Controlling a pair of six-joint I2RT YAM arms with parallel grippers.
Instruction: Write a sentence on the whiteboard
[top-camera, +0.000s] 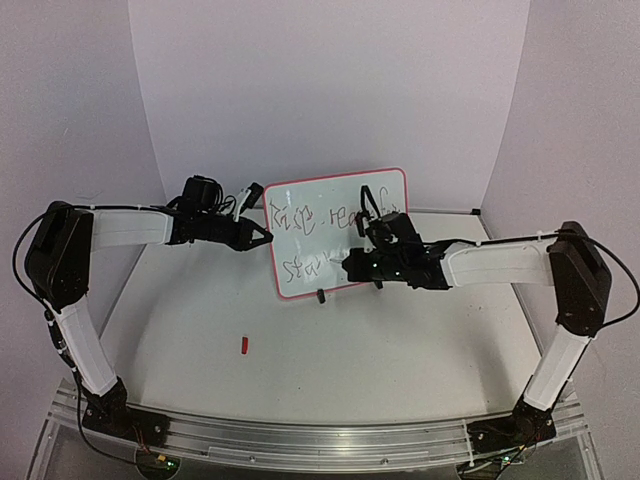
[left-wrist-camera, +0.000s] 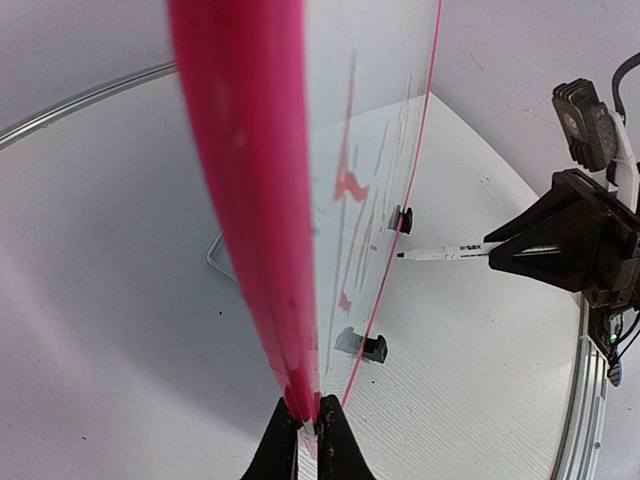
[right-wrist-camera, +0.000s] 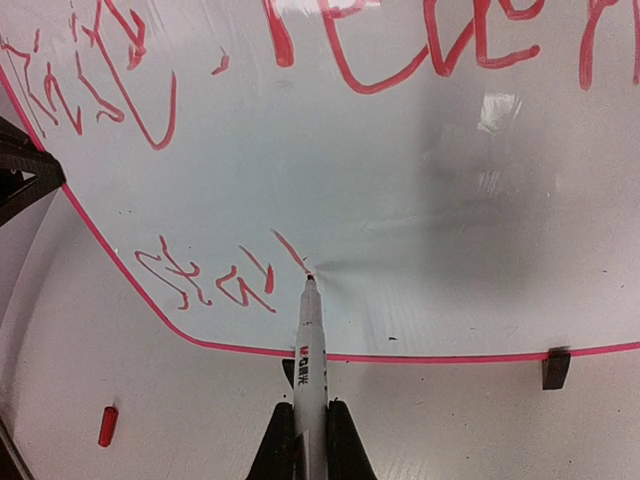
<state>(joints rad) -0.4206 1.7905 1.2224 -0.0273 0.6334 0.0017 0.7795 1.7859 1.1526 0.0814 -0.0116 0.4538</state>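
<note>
**Whiteboard** (top-camera: 320, 248): stands centre of the top view. Its long axis runs left to right, rising toward the right. The written face looks toward the frame's bottom.
**Sentence** (top-camera: 322, 221): two lines, the lower one unfinished.
**Left gripper** (top-camera: 266, 236): pressed together on the board's left edge.
**Right gripper** (right-wrist-camera: 310, 440): pinching a marker (right-wrist-camera: 311, 350), tip on the lower line, pointing left.
**Risk:** excess tip pressure may tilt the board or slip it from the pinch, skewing the strokes.

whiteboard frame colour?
The whiteboard frame is pinkish red, best seen in the left wrist view.
</note>
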